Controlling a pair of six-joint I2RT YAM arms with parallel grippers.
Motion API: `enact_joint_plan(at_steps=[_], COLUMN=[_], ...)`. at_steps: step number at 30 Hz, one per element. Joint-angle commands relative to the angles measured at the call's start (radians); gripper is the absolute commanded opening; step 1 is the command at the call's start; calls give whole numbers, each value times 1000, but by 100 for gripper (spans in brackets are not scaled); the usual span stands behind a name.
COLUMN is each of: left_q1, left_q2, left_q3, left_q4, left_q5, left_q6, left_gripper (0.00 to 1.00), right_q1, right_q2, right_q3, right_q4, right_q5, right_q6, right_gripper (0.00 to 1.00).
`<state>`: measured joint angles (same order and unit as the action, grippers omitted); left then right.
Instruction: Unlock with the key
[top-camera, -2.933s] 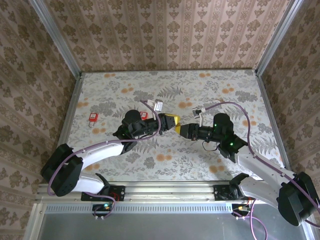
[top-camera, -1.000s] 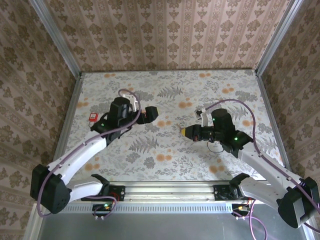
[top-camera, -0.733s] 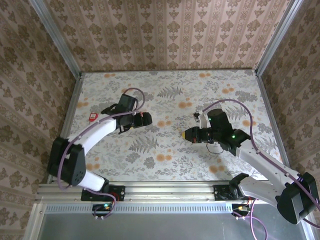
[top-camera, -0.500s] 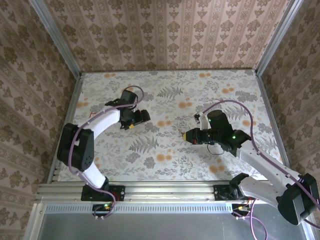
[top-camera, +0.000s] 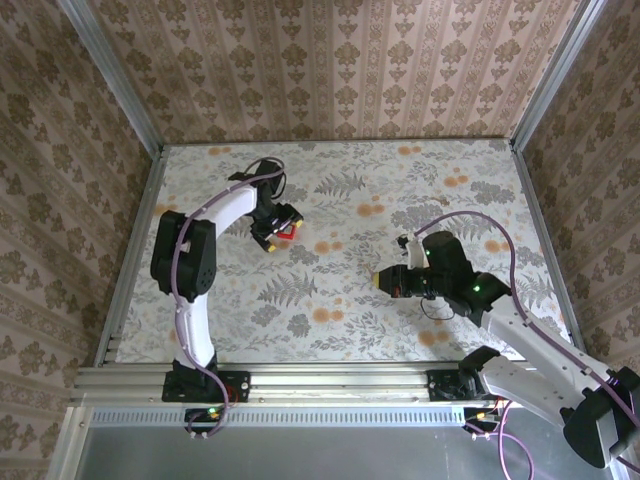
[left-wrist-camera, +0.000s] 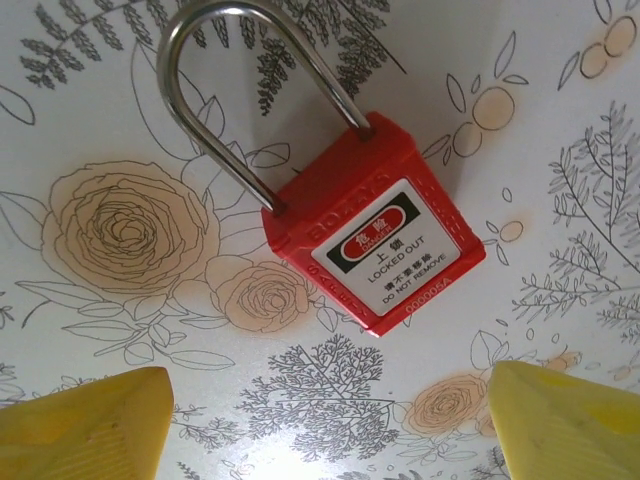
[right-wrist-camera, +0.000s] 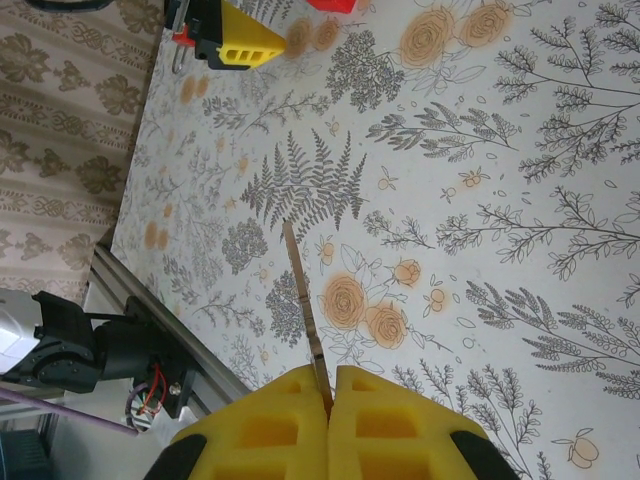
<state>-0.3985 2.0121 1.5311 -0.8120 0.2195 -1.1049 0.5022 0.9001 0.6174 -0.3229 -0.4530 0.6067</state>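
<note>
Lying flat on the floral desk, top view: one red padlock right at the left tool; right tool well apart, mid-desk. Left wrist: one padlock, silver shackle with both legs in the body, two yellow fingers spread apart below it, not touching it. Right wrist: two fingers pressed together, clamped on one key, thin blade sticking out over the desk.

Top camera looks down on the whole table from behind. Left wrist camera sits close over the padlock; right wrist camera sees it far off
</note>
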Motion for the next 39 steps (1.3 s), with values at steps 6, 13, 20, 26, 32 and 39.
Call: enact_joint_plan(at_steps=[6, 13, 20, 26, 32, 39], left_q1=[0, 1, 3, 3, -3, -5], left_q2=[73, 122, 172, 171, 156, 188], left_q3=[95, 137, 190, 184, 172, 218], left_q4=[-117, -110, -128, -107, -62, -54], left_q5=[-54, -65, -78, -68, -72, -84], left_q6=[-115, -128, -125, -146, -171, -150], left_gripper=[82, 81, 79, 79, 79, 78], right_q1=[8, 9, 10, 10, 10, 10], right_q2=[-27, -38, -43, -50, -50, -51], right_q3=[-37, -55, -64, -69, -67, -76], right_q4=[5, 15, 27, 30, 39, 48], right_q5=[14, 13, 10, 10, 5, -5], right_q6=[22, 25, 33, 34, 36, 38], right_gripper=[0, 0, 0, 0, 0, 0])
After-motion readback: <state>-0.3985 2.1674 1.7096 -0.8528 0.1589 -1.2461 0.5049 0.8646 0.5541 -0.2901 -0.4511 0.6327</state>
